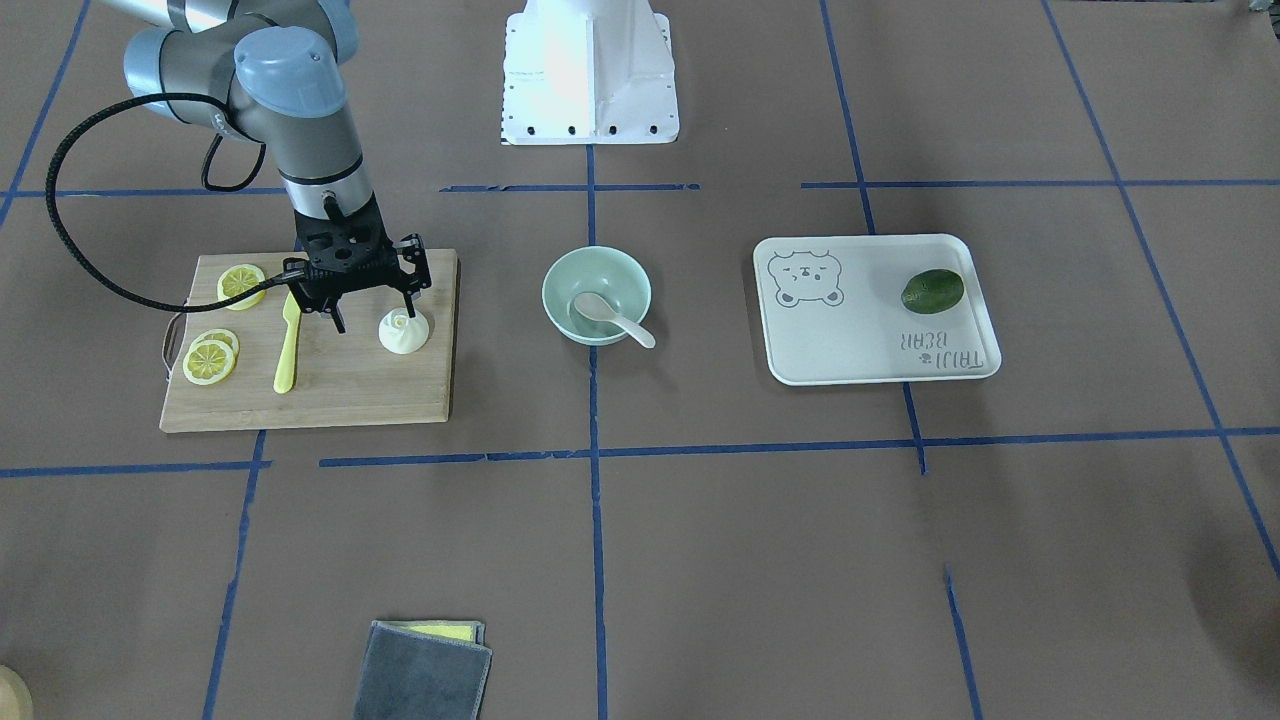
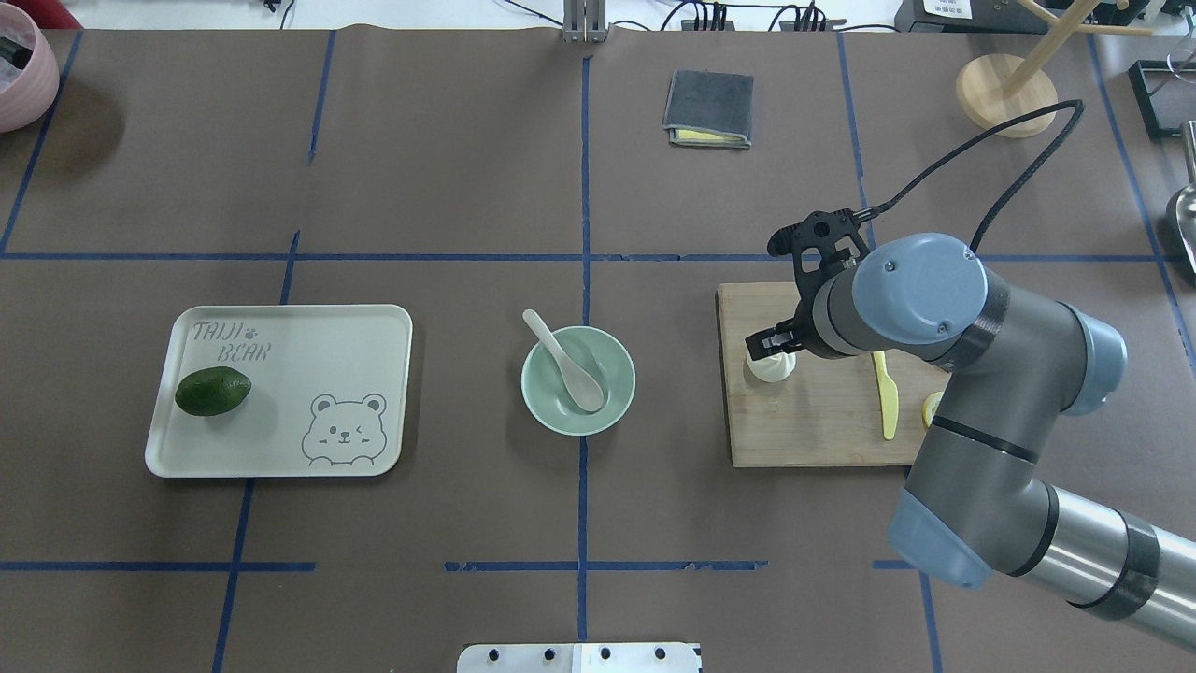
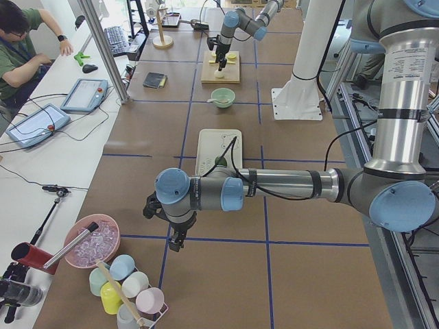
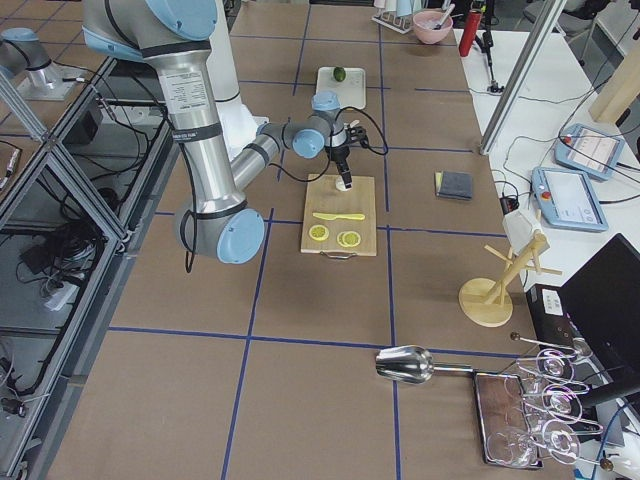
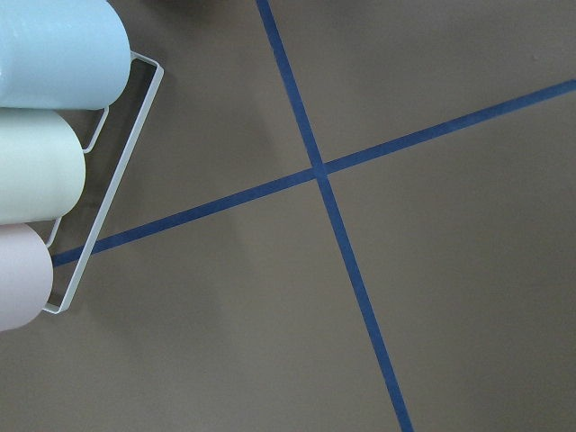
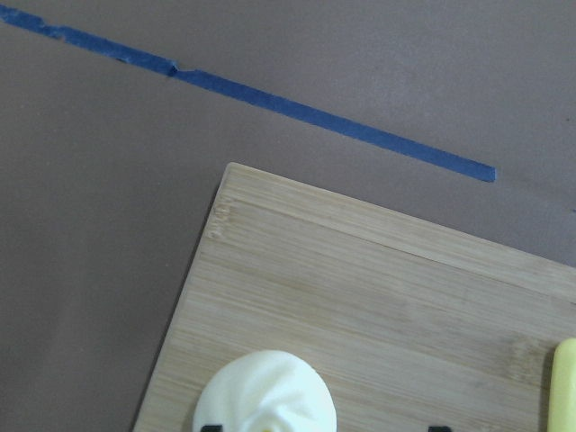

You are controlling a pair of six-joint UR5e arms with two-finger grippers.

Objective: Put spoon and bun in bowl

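The white spoon (image 1: 604,312) lies in the mint-green bowl (image 1: 626,268) at the table's middle, its handle resting over the rim. The white pleated bun (image 1: 404,332) sits on the wooden cutting board (image 1: 350,390). My right gripper (image 1: 372,315) is open and low over the bun, its jaws still above it and off to one side. The right wrist view shows the bun (image 6: 267,396) under the left fingertip at the bottom edge. My left gripper (image 3: 177,240) hangs over bare table far from the bowl; it is open.
A yellow plastic knife (image 1: 288,345) and lemon slices (image 1: 210,358) lie on the board beside the bun. A white bear tray (image 1: 850,340) holds a dark green fruit (image 1: 932,290). A grey cloth (image 1: 425,670) lies at the far edge. Cups in a rack (image 5: 36,171) sit near my left gripper.
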